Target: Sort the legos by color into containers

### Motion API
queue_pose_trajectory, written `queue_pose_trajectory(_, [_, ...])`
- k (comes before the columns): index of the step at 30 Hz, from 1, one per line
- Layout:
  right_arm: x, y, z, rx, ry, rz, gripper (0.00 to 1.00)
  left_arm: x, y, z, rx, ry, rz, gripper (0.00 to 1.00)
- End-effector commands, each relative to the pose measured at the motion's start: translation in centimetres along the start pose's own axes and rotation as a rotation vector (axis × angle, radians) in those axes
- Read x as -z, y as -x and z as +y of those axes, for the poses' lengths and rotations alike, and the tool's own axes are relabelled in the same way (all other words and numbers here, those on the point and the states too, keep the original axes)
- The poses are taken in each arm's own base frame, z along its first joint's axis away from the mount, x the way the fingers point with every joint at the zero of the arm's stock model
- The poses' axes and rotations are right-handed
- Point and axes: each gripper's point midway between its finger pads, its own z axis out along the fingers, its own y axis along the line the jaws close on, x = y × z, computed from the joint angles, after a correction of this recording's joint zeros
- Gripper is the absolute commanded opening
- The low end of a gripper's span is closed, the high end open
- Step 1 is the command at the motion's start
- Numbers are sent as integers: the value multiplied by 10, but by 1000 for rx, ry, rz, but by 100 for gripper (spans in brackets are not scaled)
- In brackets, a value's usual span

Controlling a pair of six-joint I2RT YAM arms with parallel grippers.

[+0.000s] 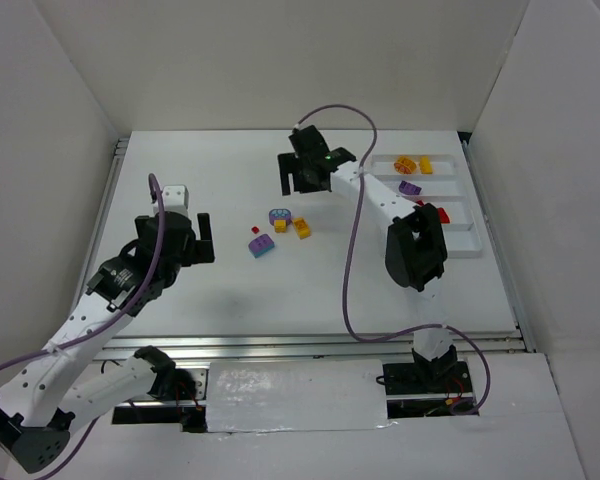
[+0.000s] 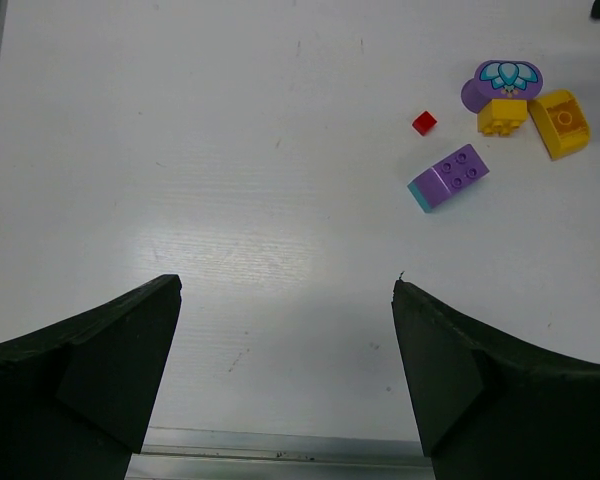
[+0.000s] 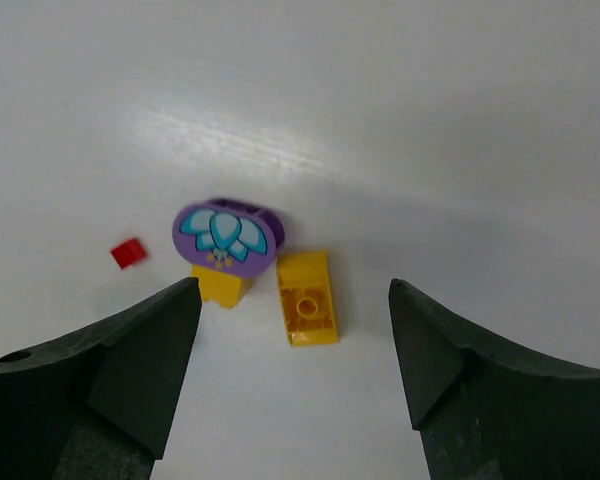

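Right pincer (image 3: 292, 288) gapes empty over the tabletop (image 3: 430, 120); a yellow brick (image 3: 308, 298) lies beyond its jaws, a flower-topped purple brick (image 3: 227, 231) nearer one jaw; the white tray (image 1: 465, 232) sits well off to its side; left pincer (image 2: 285, 290) likewise released.

No word, number or brand can be read in any of the views. The only printed mark is a teal-and-white flower with lotus-like petals (a picture, with no lettering) on the face of the rounded purple plastic brick (image 3: 227, 231), which lies on the white worktop (image 3: 440, 120).
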Motion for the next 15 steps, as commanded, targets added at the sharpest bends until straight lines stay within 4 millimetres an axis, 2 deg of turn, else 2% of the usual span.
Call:
queue_pose_trajectory(1, [-9, -41, -21, 77, -26, 134, 82, 4, 9, 1, 33, -8, -38, 100])
queue_pose_trajectory(2, [-5, -43, -16, 81, -8, 130, 74, 5, 9, 0, 35, -14, -40, 100])
queue_pose_trajectory(3, [-4, -42, -11, 80, 9, 111, 72, 5, 9, 0, 33, -17, -42, 100])
queue_pose_trajectory(4, [-7, -56, -12, 81, 20, 140, 71, 6, 9, 0, 36, -24, -45, 100])
queue_pose_trajectory(5, [-3, -55, -8, 79, 38, 133, 69, 6, 9, -1, 32, -27, -45, 99])
queue_pose_trajectory(11, [-15, -96, -3, 110, 58, 233, 68, 6, 9, -3, 29, -40, -41, 99])
queue_pose_trajectory(15, [-20, -108, 5, 131, 66, 258, 67, 5, 8, -5, 25, -46, -34, 100])
